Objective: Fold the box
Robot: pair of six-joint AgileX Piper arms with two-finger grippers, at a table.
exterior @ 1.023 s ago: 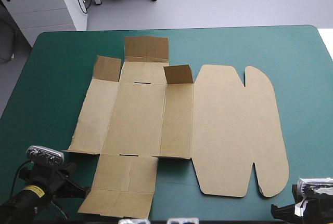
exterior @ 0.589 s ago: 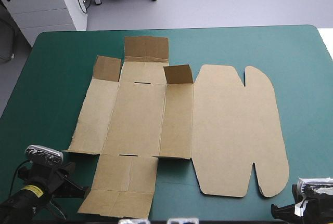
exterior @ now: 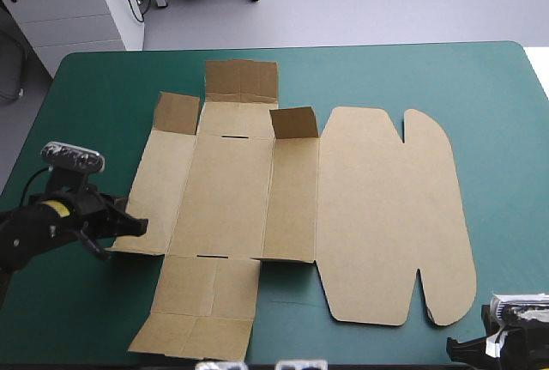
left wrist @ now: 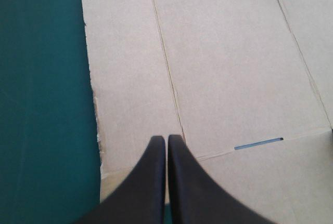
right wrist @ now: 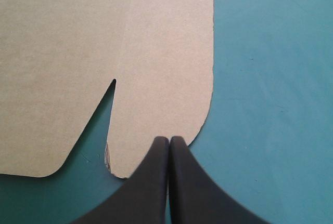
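The box (exterior: 232,198) lies open as one flat sheet of brown board across the middle of the table (exterior: 94,78), its long creases running from the near edge toward the far edge, so that each panel can be reached from the side where an arm stands. Only three short flaps (exterior: 294,122) on the far side stand up from their creases; the side walls are not yet raised, so the folding seems to be at its very start. The left gripper (exterior: 130,226) hangs raised at the outer rim of the left wall panel (exterior: 159,190), toward the table's left edge, its black fingers (left wrist: 151,182) pressed together into one point with nothing between them. In the left wrist view that point sits over the panel just beside its crease, near the narrow slot (left wrist: 258,143). Closed like this, the fingers make a thin wedge, but the gripper is just travelling above the board rather than working on it. The broad lid (exterior: 390,215) rests flat toward the table's right edge, out of the way of the walls. The right gripper (right wrist: 169,140), its fingers likewise closed and empty, waits at the near right corner of the table, its tip just at the rounded corner of the lid's tab (right wrist: 161,78) beside the cut notch (right wrist: 106,112), seemingly parked until the lid side needs steadying.
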